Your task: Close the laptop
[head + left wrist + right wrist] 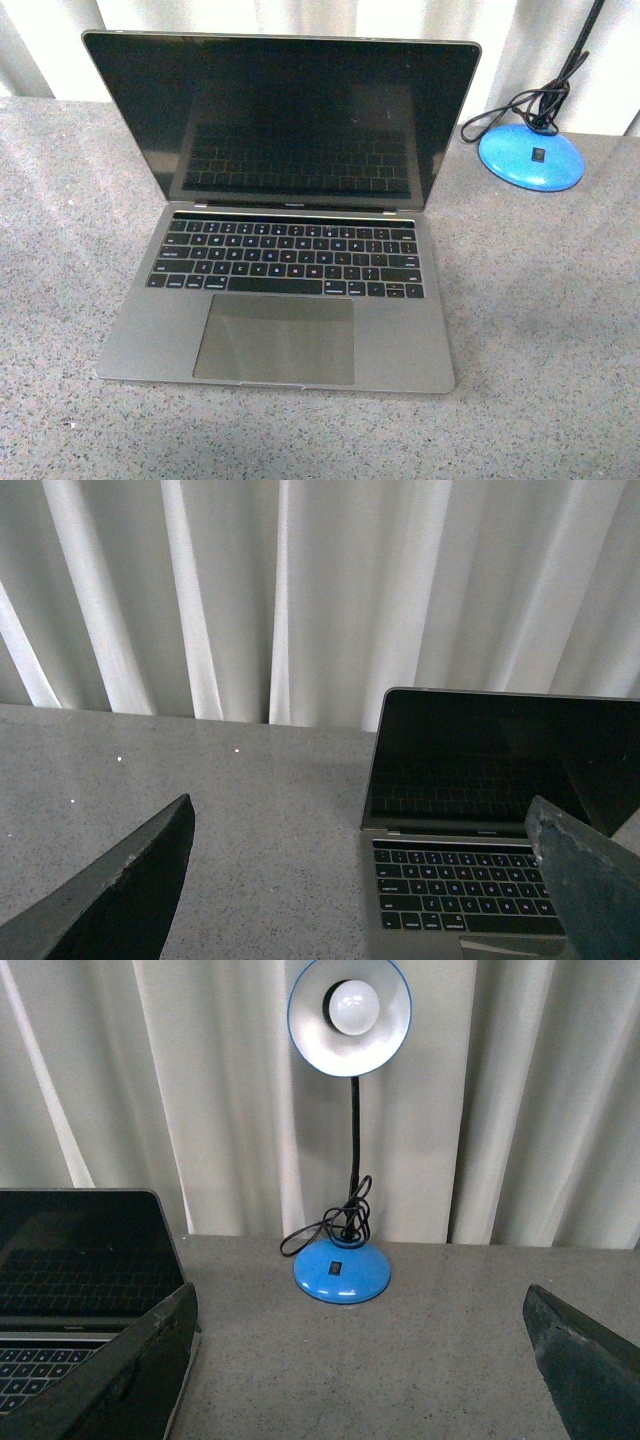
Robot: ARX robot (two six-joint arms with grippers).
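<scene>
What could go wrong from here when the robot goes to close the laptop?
1. The lamp and its cord sit close by the lid, at its right corner; a reach behind could snag or topple them.
2. The laptop rests unheld on the table; a push on the lid might slide it rather than fold it.

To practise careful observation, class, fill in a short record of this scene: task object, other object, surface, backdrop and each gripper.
task object: laptop, lid open, screen dark, nothing touching it
other object: blue desk lamp, behind the laptop to its right, cord looped at base
surface: grey speckled table
backdrop: white curtain
left gripper: open, empty
right gripper: open, empty
</scene>
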